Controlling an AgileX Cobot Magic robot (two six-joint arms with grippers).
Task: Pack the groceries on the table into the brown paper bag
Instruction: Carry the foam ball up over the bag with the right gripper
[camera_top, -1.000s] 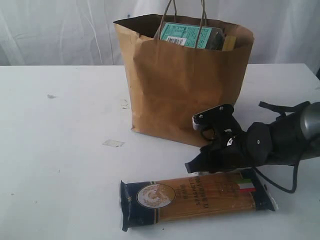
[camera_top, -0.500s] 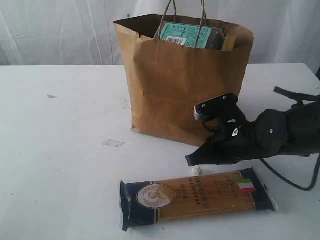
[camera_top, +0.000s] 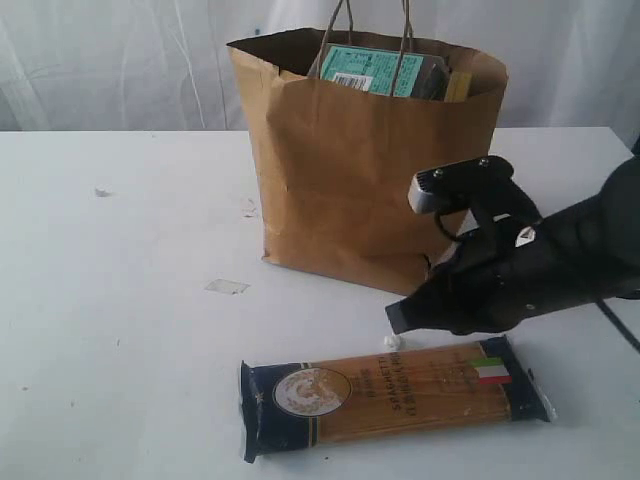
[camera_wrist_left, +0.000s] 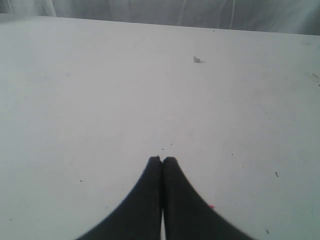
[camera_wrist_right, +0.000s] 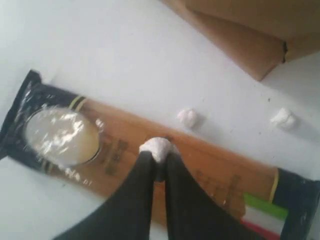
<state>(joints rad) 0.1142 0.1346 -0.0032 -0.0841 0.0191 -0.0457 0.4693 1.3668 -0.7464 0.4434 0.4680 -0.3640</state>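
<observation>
Long navy-ended orange spaghetti pack (camera_top: 393, 396) lies flat on the white desk (camera_top: 120, 300), just before the tall brown paper bag (camera_top: 360, 190), unmoved. The right fingers (camera_wrist_right: 145, 172) have lifted rightward above it: pack not yet grasped. Only the right wrist view shows them apparently pinching a small white pellet (camera_wrist_right: 158, 146). Left fingers (camera_wrist_left: 150, 185) are pressed together over bare desk.

White table (camera_top: 130, 330) with bag (camera_top: 350, 180), spaghetti pack (camera_top: 400, 395), pellets (camera_wrist_right: 187, 117).
</observation>
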